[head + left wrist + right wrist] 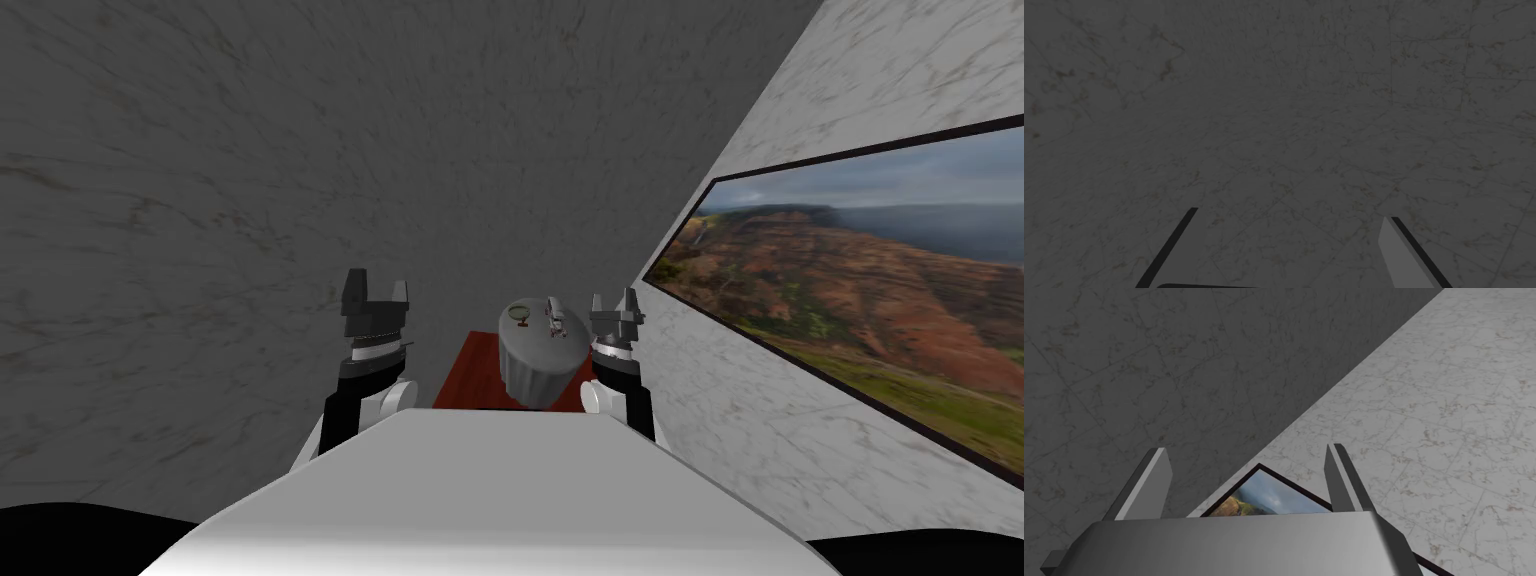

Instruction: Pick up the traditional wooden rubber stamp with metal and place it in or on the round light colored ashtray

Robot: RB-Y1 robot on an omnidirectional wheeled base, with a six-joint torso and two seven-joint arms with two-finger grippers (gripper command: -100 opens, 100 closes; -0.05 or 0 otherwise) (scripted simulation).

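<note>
Presently approach | left claw (377,281), right claw (613,297) wide | stamp (553,319) near ashtray (518,313), tabletop (535,348) | next: right claw onto stamp

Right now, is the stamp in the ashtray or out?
Out. In the head view the stamp sits beside the ashtray, apart from it, on the grey round stand.

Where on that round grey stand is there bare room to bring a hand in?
The stand is bare on its near half, from the ashtray and stamp to the near rim. The red surface left of the stand is bare too. The far edge is crowded: ashtray and stamp sit close there, with the open right gripper beside the stand.
</note>
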